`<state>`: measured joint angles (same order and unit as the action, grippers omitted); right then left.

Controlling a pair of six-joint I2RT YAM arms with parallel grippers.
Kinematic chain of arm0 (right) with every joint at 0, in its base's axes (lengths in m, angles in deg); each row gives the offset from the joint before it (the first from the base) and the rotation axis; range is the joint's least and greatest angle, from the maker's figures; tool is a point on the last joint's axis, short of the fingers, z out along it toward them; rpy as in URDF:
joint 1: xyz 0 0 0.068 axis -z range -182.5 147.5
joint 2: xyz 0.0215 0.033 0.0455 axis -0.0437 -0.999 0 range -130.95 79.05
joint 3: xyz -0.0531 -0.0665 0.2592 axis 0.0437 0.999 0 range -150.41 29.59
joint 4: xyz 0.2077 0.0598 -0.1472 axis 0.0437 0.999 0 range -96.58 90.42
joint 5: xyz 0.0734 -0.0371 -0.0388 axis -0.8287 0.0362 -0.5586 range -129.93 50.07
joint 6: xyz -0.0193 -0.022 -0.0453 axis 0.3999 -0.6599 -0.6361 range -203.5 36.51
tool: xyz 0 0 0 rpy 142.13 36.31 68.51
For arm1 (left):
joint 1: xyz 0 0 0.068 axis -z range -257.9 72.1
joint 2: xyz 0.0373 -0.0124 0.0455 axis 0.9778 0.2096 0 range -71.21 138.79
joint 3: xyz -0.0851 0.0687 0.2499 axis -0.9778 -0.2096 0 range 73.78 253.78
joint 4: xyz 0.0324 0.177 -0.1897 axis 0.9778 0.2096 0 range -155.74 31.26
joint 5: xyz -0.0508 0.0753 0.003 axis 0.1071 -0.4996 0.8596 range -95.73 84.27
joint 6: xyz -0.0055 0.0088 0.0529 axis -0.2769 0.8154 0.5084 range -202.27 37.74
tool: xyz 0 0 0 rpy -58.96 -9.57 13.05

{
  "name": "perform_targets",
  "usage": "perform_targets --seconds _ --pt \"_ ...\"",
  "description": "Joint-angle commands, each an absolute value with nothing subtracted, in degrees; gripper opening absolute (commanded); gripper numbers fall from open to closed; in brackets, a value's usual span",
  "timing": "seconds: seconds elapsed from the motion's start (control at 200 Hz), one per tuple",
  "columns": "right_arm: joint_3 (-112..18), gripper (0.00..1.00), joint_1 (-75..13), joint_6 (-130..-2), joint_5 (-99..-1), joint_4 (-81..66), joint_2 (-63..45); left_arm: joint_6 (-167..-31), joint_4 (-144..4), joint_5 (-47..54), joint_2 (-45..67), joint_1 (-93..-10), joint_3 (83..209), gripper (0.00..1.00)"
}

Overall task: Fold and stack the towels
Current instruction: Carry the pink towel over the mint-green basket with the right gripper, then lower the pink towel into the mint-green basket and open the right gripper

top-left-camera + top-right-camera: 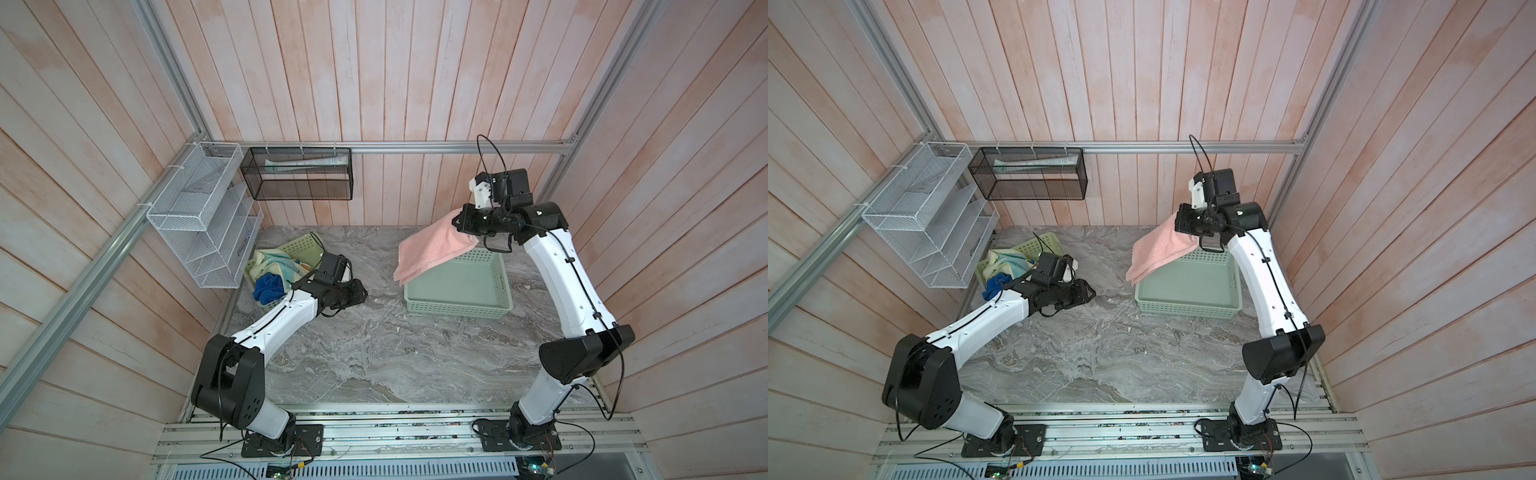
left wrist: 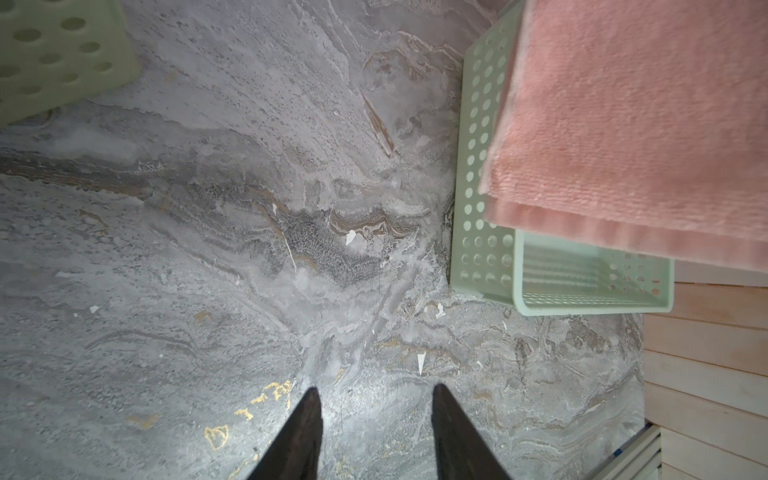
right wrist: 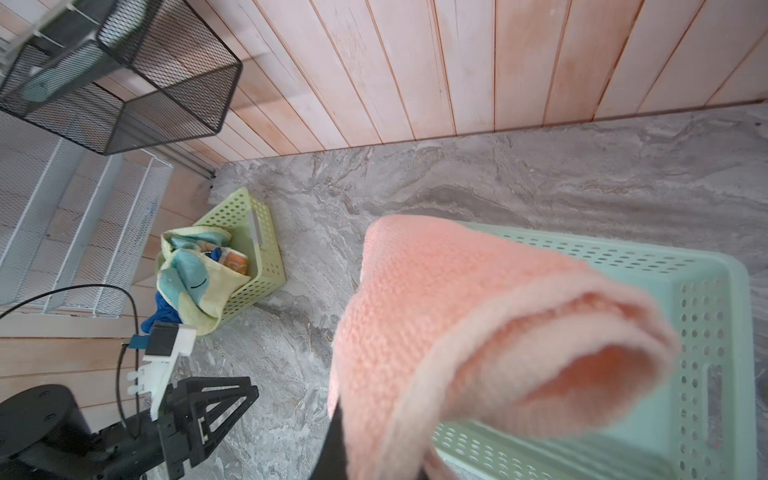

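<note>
Scene: 2 robot arms work over a marble-patterned table (image 1: pixel 374 353), with 4 towels to fold and stack.
Done: 1 of 4 looks close to finished. The pink towel (image 1: pixel 432 249) hangs doubled in 2 layers, its edges roughly matched in the left wrist view.
Not yet placed: the mint basket (image 1: pixel 457 309) at the right shows a bare floor, so no stack has begun.
Left to do: 3 towels lie bunched in the yellow-green basket (image 1: pixel 299 245) at the far left. They are the whale-face towel (image 3: pixel 195 278), the blue towel (image 3: pixel 160 318) spilling over the near rim, and the orange towel (image 3: pixel 235 262) tucked behind. All 3 look unfolded.
Right gripper: the right gripper (image 1: pixel 460 222) is raised at the far right, its jaws pressed together on the pink towel's upper end. The cloth drapes down and leftward from it.
Pink towel's place: in the air above the mint basket's far-left corner. Whether its lower hem touches the rim cannot be told.
Left gripper: the left gripper (image 2: pixel 376 390) has its jaws partly apart and holds nothing. It hovers low over bare table between the 2 baskets, nearer the yellow-green one.
Likely next step: lowering the pink towel flat, judged from its position over the basket.
</note>
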<state>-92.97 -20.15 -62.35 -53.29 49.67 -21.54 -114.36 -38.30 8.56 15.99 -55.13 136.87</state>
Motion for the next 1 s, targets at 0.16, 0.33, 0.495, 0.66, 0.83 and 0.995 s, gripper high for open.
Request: perform_targets --seconds 0.16,0.33,0.495,0.66,0.83,0.995 --pt "-82.77 0.00 -17.17 -65.14 -54.49 49.54 -20.64 -113.20 -38.76 8.46 15.23 -55.57 135.86 0.45" --pt "-66.93 0.00 -11.41 -65.00 -58.01 39.73 -18.72 -113.20 -39.04 9.08 15.71 -55.50 135.74 0.45" --pt "-62.14 0.00 -8.06 -68.92 -60.23 39.59 -22.85 -113.12 -39.04 9.13 16.16 -55.49 135.51 0.45" --pt "-62.96 0.00 -7.46 -71.93 -52.93 43.03 -29.02 -113.29 -39.76 10.13 17.40 -55.53 135.45 0.45" --pt "-66.95 0.05 -8.14 -71.56 -40.84 46.50 -33.03 -113.20 -39.59 10.66 18.72 -55.51 136.43 0.45" --pt "-71.10 0.44 -9.90 -69.98 -27.27 51.09 -31.44 -112.95 -39.55 10.27 19.59 -55.55 136.68 0.45"
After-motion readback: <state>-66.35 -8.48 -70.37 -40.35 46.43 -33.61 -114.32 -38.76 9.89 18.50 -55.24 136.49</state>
